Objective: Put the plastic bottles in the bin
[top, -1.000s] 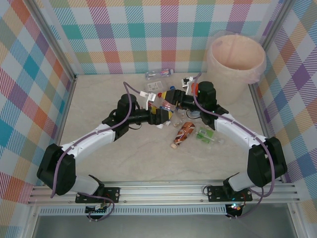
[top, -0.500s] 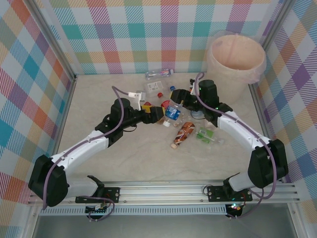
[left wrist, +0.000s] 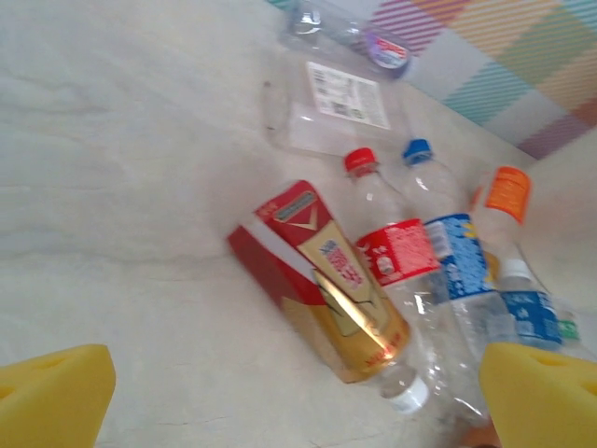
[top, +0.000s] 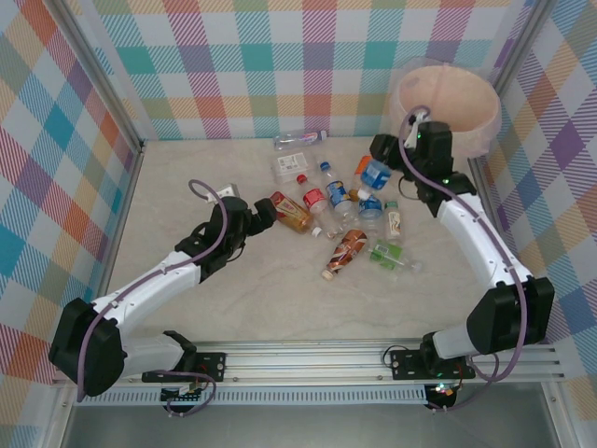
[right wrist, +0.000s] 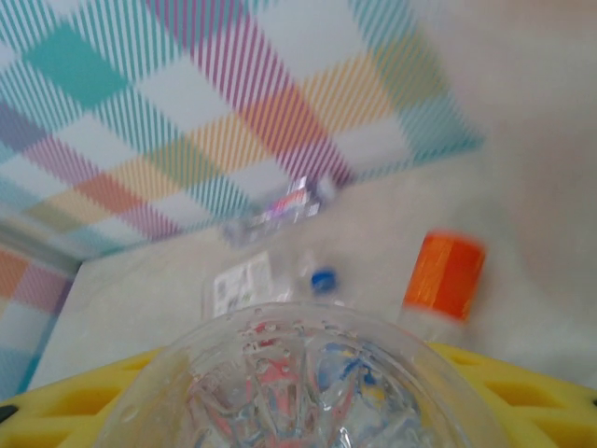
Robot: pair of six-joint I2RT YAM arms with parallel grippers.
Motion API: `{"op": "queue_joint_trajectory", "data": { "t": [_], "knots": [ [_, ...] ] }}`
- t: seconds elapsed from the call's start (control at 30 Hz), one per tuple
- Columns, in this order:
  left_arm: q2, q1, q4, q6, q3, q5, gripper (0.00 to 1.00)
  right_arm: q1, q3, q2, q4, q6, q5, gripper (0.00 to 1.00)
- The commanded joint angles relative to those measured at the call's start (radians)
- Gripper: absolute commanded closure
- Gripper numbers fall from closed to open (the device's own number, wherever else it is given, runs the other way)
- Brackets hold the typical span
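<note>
Colours at my jaws
Yellow pads (left wrist: 56, 392) on my left gripper (left wrist: 298, 392); red-and-gold bottle (left wrist: 326, 280); clear blue-labelled bottle (top: 376, 174); cream bin (top: 403, 117), pinkish liner; pastel plaid walls (top: 280, 56); beige marbled table (top: 233, 299).

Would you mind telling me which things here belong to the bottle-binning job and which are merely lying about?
Job: small clear plastic bottles lying loose; blue-labelled clear plastic bottle in the right gripper; large round cream-white bin.
Not the job: plaid wall panels; aluminium frame rail.
</note>
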Motion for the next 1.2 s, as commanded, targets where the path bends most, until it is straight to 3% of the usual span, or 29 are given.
{"op": "queue_joint_trajectory", "data": {
  "t": [0.0, 0.13, 0.53, 0.77, 1.17],
  "knots": [
    [0.004, 0.011, -0.057, -0.056, -0.010, -0.068, 0.00, -0.038, 0.149, 0.045, -0.016, -0.165, 0.143, 0.49],
    [-0.006, 0.014, -0.070, -0.062, -0.019, -0.074, 0.00, -0.085, 0.306, 0.119, -0.011, -0.257, 0.223, 0.49],
    [0.000, 0.022, -0.069, -0.068, -0.029, -0.055, 0.00, -0.232, 0.668, 0.369, -0.054, -0.303, 0.331, 0.49],
    [0.018, 0.029, -0.069, -0.082, -0.030, -0.028, 0.00, -0.238, 0.824, 0.520, -0.178, -0.437, 0.441, 0.47],
    [0.047, 0.034, -0.085, -0.107, -0.027, 0.003, 0.00, -0.260, 1.013, 0.713, -0.326, -0.450, 0.553, 0.44]
  ]
}}
